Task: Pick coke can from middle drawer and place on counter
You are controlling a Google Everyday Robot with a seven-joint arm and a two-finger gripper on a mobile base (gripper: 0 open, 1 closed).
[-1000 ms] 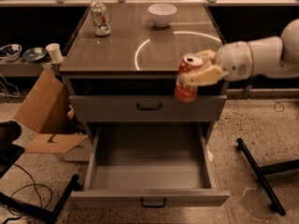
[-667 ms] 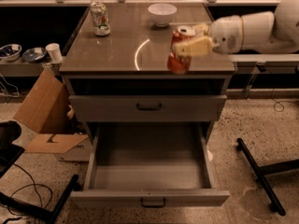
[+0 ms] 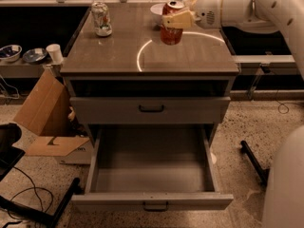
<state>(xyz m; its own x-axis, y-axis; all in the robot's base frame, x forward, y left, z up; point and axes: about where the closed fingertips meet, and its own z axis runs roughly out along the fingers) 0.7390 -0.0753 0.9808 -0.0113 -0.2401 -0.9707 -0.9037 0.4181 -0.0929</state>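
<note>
The red-orange coke can (image 3: 171, 32) with a silver top is held upright over the back middle of the counter (image 3: 190, 56), near the pale arc marking. My gripper (image 3: 175, 19) reaches in from the right and is shut on the can's upper part. The can's base is clear of the counter. The middle drawer (image 3: 152, 201) stands pulled fully out below, and its deep tray holds nothing.
A pale white can (image 3: 101, 19) stands at the counter's back left. A white bowl (image 3: 156, 9) sits just behind the coke can. The flat-fronted drawer (image 3: 151, 109) above is closed. A cardboard box (image 3: 45, 122) and cables lie on the floor at left.
My gripper has carried the coke can from beside the cabinet's right front, up and left over the counter toward its back middle.
</note>
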